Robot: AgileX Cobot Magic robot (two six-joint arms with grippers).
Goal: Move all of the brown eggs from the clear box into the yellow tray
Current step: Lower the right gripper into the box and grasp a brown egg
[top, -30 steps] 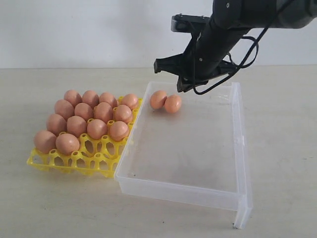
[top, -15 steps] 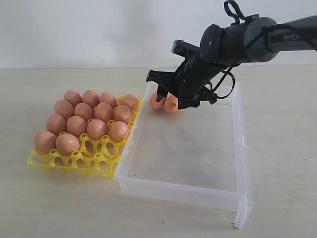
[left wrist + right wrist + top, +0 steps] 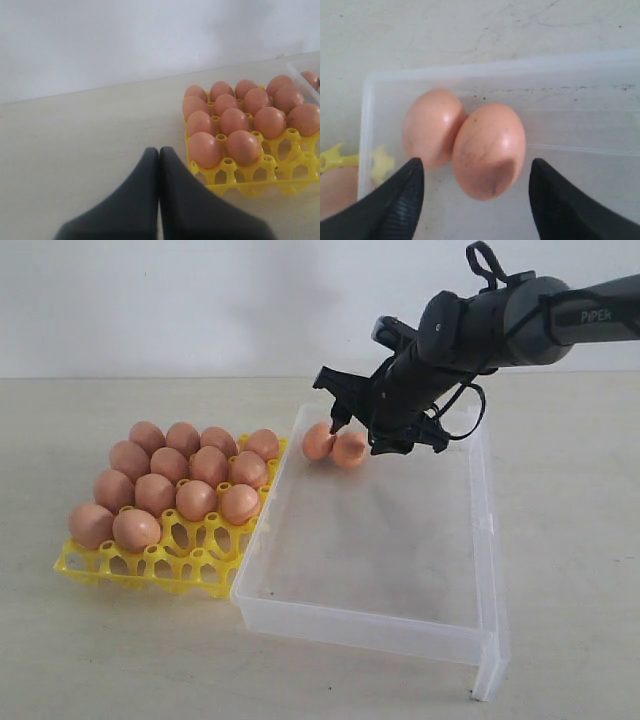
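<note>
Broadly, a pale table [image 3: 570, 540] fills the exterior view. On it, from the centre to the lower right, lies the clear box [image 3: 360, 625], with its long side running away from the camera. The yellow tray [image 3: 150, 565] touches the box's left wall, at the middle left. Fourteen brown eggs [image 3: 195, 499] sit in the tray's cups; the front row has only two, at its left end. The right gripper [image 3: 359, 436] hangs over the far left corner of the box, at the upper centre. Its jaws are spread wide and grip nothing. Just below it two eggs [image 3: 318, 441] lie touching each other on the box floor. The left gripper [image 3: 159, 160] is pressed closed and empty.
</note>
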